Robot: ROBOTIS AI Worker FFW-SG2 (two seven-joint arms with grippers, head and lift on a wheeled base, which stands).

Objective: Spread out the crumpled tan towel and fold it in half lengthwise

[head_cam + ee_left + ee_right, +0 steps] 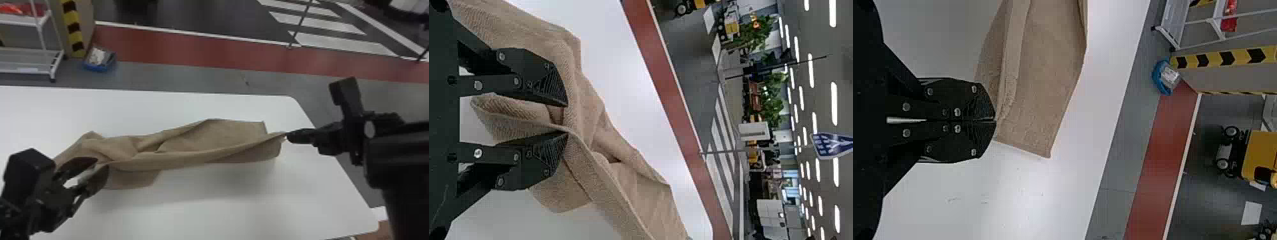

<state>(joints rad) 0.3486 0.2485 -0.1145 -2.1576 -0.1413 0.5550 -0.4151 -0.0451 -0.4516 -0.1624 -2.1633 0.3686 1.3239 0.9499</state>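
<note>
"The left pincer (566,119), how does it stand?"

"Fingers apart, with a bunched fold of the tan towel (178,161) between them. I wouldn't call that a firm hold."

"And which way does the cloth run from there?"

"Off to that pincer's right, long axis side to side, in a rumpled strip. A taut edge leads from near its fingertips across to the right pincer (995,120)."

"Is that one holding?"

"Yes, its fingers are together, nipping the towel at the right end. A loose corner pokes out just beyond them, on the far side."

"So the left is the one to sort out."

"I'd say so. It's nearer the crumpled end, and the next move looks to be closing on a proper corner there, in line with the right one. Catch a doubled fold instead and the towel will likely spread crooked. We're early on, with no lengthwise fold made."

"What's past the towel?"

"Bare white table (191,107) beyond both pincers, then, farther off, the red floor strip (191,48) and a blue bin (100,66)."
</note>
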